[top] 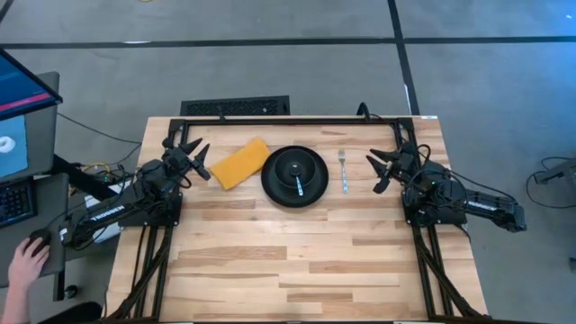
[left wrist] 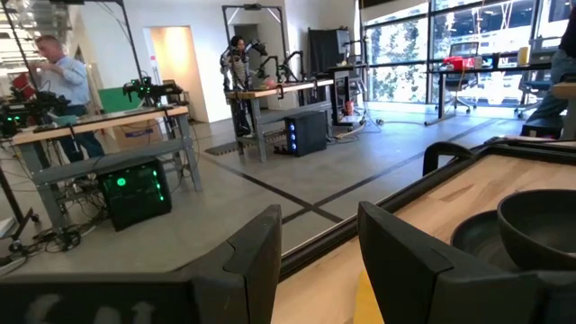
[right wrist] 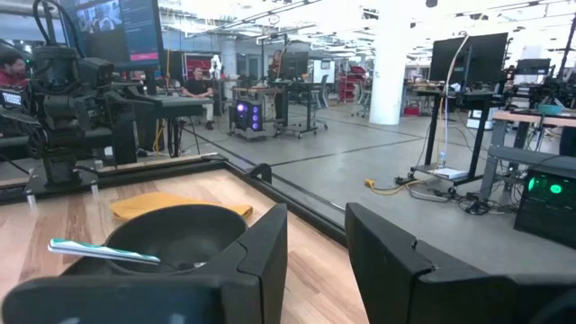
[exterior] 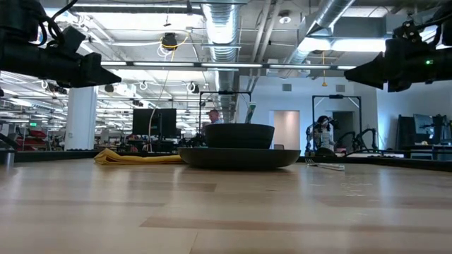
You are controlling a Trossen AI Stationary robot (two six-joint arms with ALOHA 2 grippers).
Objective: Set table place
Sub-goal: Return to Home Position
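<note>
A round black plate lies on the wooden table at the middle far side. A smaller black bowl stands on it, and a silvery spoon lies in the bowl, its handle over the rim. A silvery fork lies flat just right of the plate. A yellow-orange cloth lies flat just left of it. My left gripper is open and empty above the table, left of the cloth. My right gripper is open and empty, right of the fork.
A black frame runs along the table's far edge. The near half of the tabletop is bare wood. A person's hand rests at a desk with a monitor beyond the table's left edge.
</note>
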